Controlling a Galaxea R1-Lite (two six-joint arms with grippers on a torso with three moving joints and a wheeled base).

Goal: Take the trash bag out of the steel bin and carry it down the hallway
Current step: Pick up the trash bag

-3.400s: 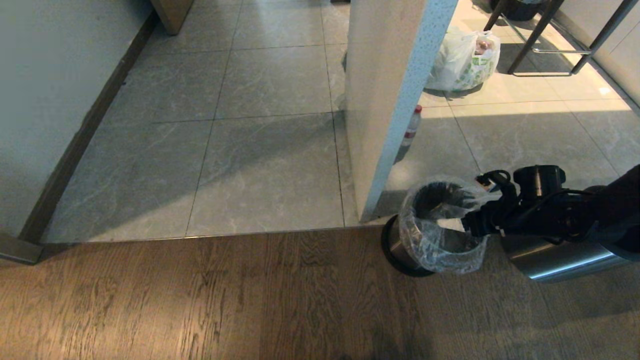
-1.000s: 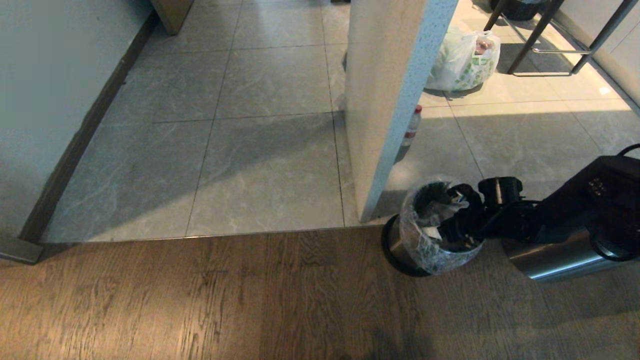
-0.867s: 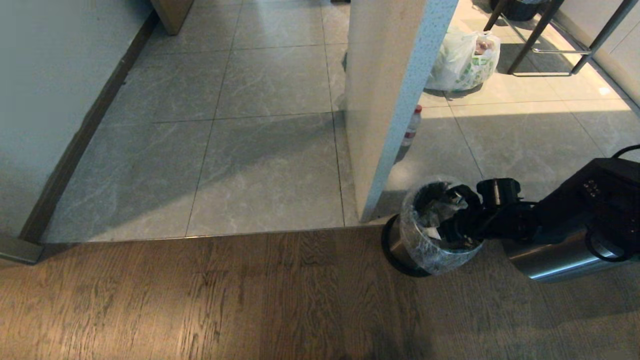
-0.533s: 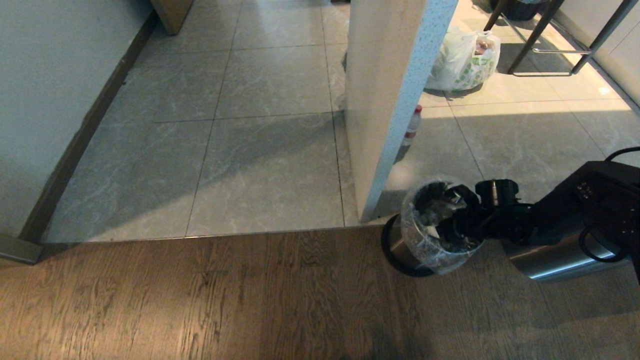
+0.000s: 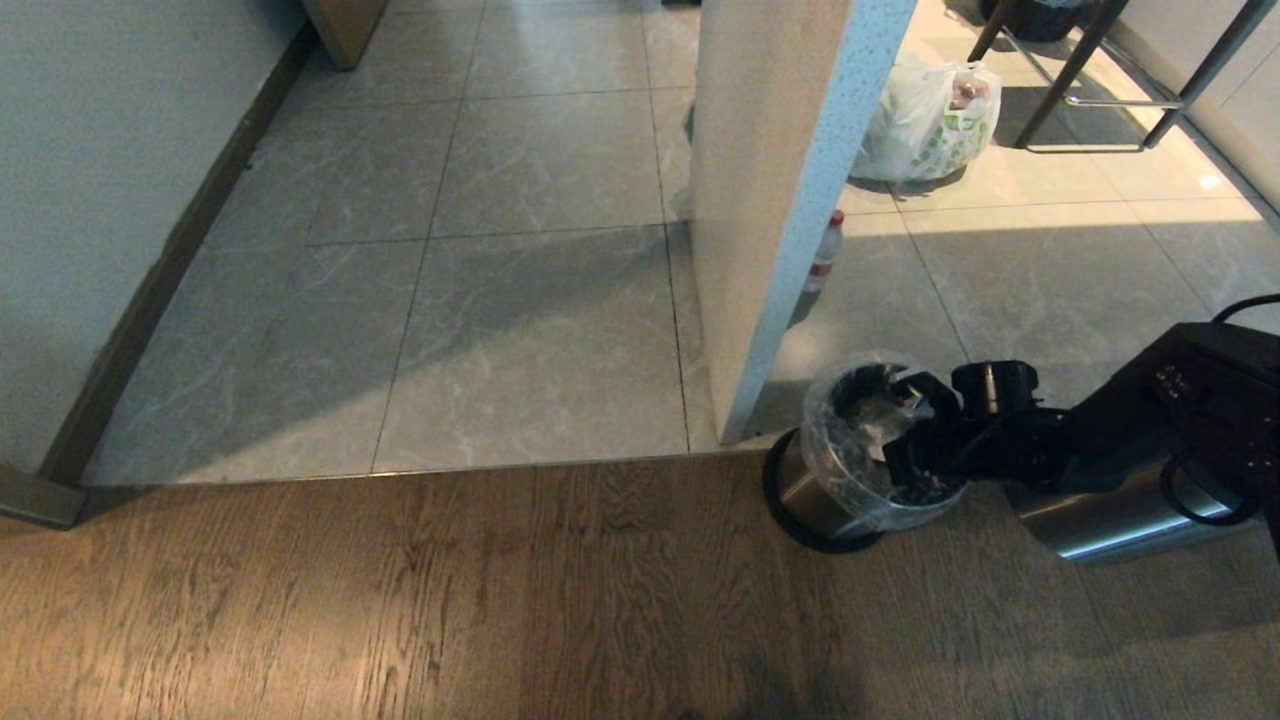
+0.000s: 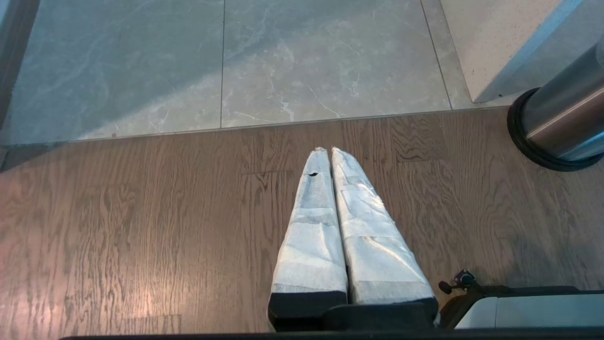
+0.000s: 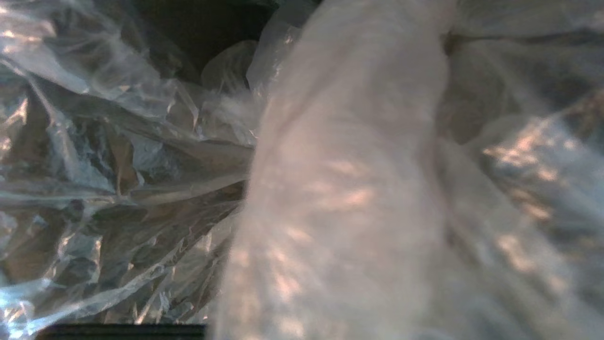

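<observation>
With our right gripper [image 5: 905, 462] clamped on the trash bag [image 5: 850, 470] inside the steel bin [image 5: 800, 495], we judge a straight, slow lift best, so the thin liner peels off the rim without tearing.

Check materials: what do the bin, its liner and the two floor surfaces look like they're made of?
Steel bin: brushed stainless steel by its shiny streaked side, black base ring.
Trash bag: thin clear plastic film, crinkled and see-through.
Hallway floor: glossy marbled tiles, likely ceramic or stone.
Near floor: wood-grain planks, possibly laminate.
</observation>
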